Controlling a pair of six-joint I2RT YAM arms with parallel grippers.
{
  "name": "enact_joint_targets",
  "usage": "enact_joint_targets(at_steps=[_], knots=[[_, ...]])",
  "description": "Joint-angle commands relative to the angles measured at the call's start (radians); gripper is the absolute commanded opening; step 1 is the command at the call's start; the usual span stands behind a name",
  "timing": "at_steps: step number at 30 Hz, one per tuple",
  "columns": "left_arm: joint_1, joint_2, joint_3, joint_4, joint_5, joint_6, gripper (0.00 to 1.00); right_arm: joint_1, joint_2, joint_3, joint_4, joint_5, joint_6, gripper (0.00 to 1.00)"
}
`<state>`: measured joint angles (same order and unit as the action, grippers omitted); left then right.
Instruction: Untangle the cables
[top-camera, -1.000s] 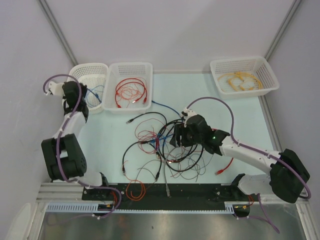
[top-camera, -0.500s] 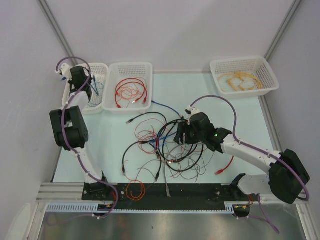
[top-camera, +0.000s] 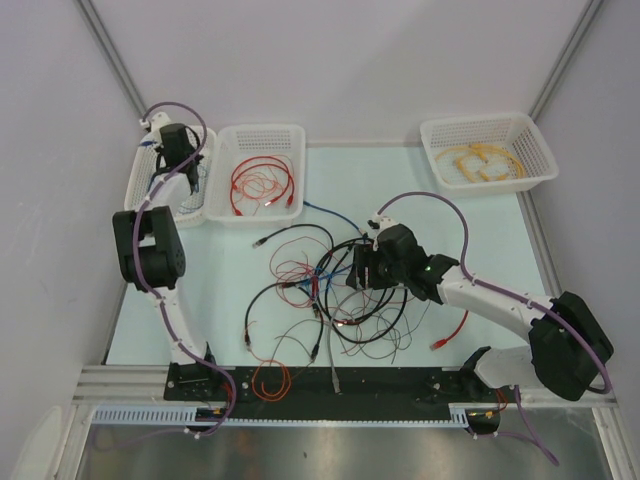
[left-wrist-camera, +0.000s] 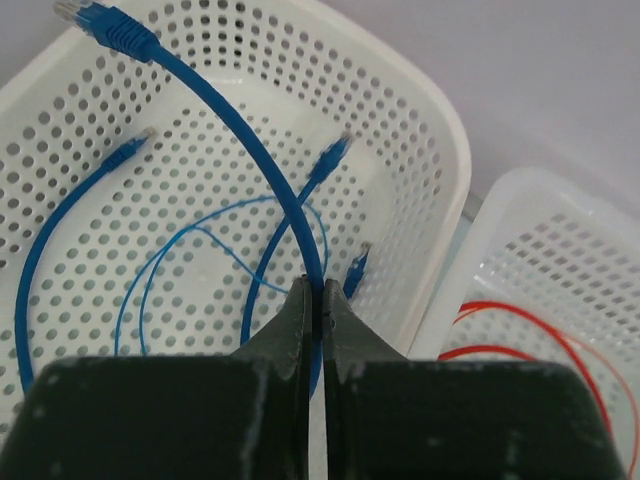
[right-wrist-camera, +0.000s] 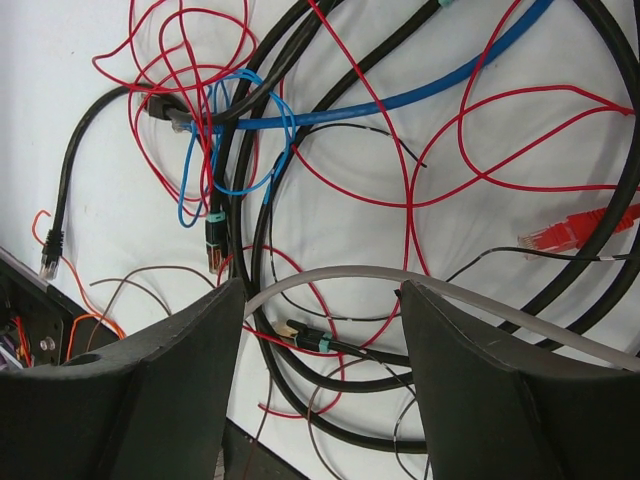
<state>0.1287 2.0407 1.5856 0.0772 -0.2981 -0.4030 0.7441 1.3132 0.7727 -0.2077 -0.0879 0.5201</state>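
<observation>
The cables (top-camera: 330, 285) lie tangled mid-table: thick black loops, thin red and brown wires, and a blue one. My right gripper (top-camera: 358, 275) hovers open just above the tangle. In the right wrist view the right gripper (right-wrist-camera: 320, 288) straddles a pale grey cable (right-wrist-camera: 330, 272), thick black loops (right-wrist-camera: 250, 200) and red wires, touching none. My left gripper (top-camera: 175, 150) is over the left white basket (top-camera: 208, 185). In the left wrist view the left gripper (left-wrist-camera: 322, 290) is shut on a blue cable (left-wrist-camera: 250, 150) that arches up from this basket (left-wrist-camera: 420, 110).
More blue cables (left-wrist-camera: 60, 260) lie in the left basket. The middle basket (top-camera: 258, 132) holds red cables (top-camera: 262, 180). A back-right basket (top-camera: 530, 150) holds yellow cables (top-camera: 480, 162). A red cable (top-camera: 452, 330) and an orange coil (top-camera: 268, 378) lie near the front rail.
The left arm has swung down and back over the left basket, carrying the blue cable. The right gripper has barely moved over the tangle.
</observation>
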Motion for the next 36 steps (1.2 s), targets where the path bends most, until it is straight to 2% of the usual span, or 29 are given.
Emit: enact_joint_targets(at_steps=[1, 4, 5, 7, 8, 11, 20, 25, 32, 36], knots=[[-0.005, 0.003, -0.029, -0.066, 0.014, 0.078, 0.0, -0.003, 0.003, 0.019, 0.034, -0.015, 0.001, 0.68], [-0.004, -0.004, -0.049, -0.071, -0.009, 0.079, 0.0, -0.002, -0.002, 0.019, 0.028, -0.009, 0.006, 0.68], [-0.006, -0.005, -0.05, -0.07, -0.022, 0.078, 0.07, -0.002, -0.005, 0.017, 0.027, -0.007, 0.006, 0.68], [-0.006, -0.01, -0.046, -0.111, -0.038, 0.07, 0.27, 0.001, -0.005, 0.019, 0.025, -0.004, 0.008, 0.68], [-0.005, -0.013, -0.039, -0.131, -0.047, 0.058, 0.41, 0.001, -0.006, 0.017, 0.025, -0.004, 0.009, 0.68], [-0.006, -0.034, -0.044, -0.151, -0.076, 0.046, 0.59, 0.008, -0.009, 0.017, 0.027, -0.003, 0.011, 0.68], [-0.029, -0.263, -0.189, -0.142, -0.115, -0.011, 0.76, 0.034, -0.052, 0.019, 0.034, 0.025, 0.017, 0.68], [-0.043, -0.44, -0.285, -0.158, -0.093, -0.04, 0.91, 0.061, -0.103, 0.017, 0.024, 0.05, 0.021, 0.68], [-0.121, -0.647, -0.36, -0.22, -0.081, -0.054, 0.99, 0.074, -0.189, 0.019, 0.027, 0.129, 0.038, 0.7], [-0.219, -0.724, -0.389, -0.267, -0.093, -0.048, 0.99, -0.003, -0.212, 0.019, 0.091, 0.099, 0.072, 0.72]])
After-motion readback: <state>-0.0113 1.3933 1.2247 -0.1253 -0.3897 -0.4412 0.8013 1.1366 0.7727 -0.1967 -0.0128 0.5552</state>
